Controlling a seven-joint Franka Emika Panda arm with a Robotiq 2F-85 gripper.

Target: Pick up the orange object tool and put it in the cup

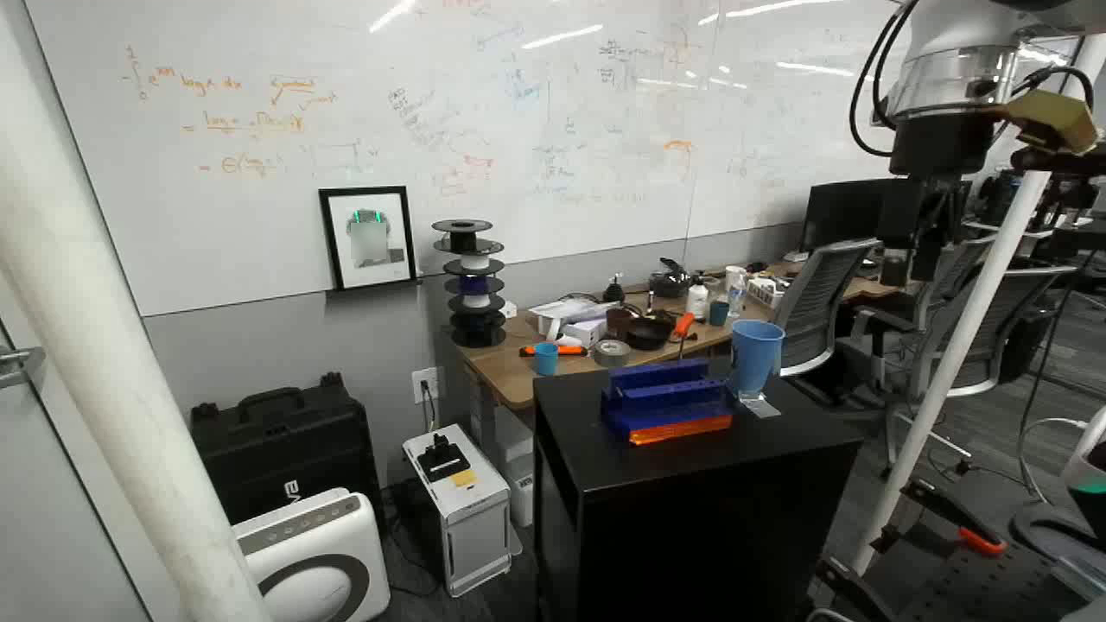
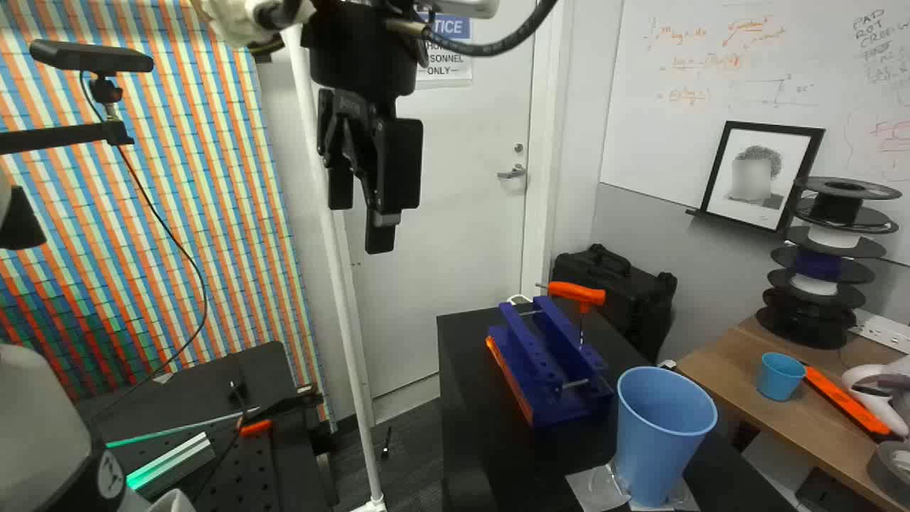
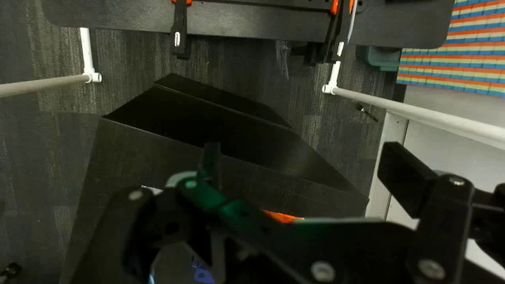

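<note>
Striped panelling (image 2: 142, 235) closes the left of the scene in an exterior view; next to it, in front of a pale door (image 2: 462, 235), we find the gripper (image 3: 305, 165), hanging well above the black cabinet (image 2: 462, 370); in the wrist view its jaws stand wide apart, and we see nothing held between them.

Farther right, on the cabinet top, lies the dark blue holder (image 2: 544, 366), an orange strip (image 2: 509, 382) along its near edge; in its rear rail stands the orange T-handled tool (image 2: 577, 293), shank down, handle uppermost, well apart from the gripper.

To the right of the holder we see the light-blue cup (image 2: 661, 441), upright beside it; no tool shows inside, though its bottom is hidden; the smaller blue cup (image 2: 778, 377) on the wooden desk (image 2: 711, 366) we judge irrelevant.

Progress, in our judgement, is 0 of 2 steps: the pick and the placing are both left; next we would expect a descent to the handle, a grip, and a straight lift clearing the shank before crossing to the cup.
</note>
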